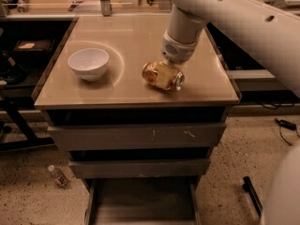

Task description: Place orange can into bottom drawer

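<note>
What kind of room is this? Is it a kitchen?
Probably a robot lab or workshop, not a kitchen: a grey metal cabinet of drawers, cables on a speckled floor, and a robot arm whose end effector is at the can on top.

White claw (166,67) at mottled orange can (161,77)

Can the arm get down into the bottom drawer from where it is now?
Probably yes. The bottom drawer is pulled out beyond the upper drawers, open from above. The gripper is at the can on the cabinet top, so it must first clear the front edge.
</note>
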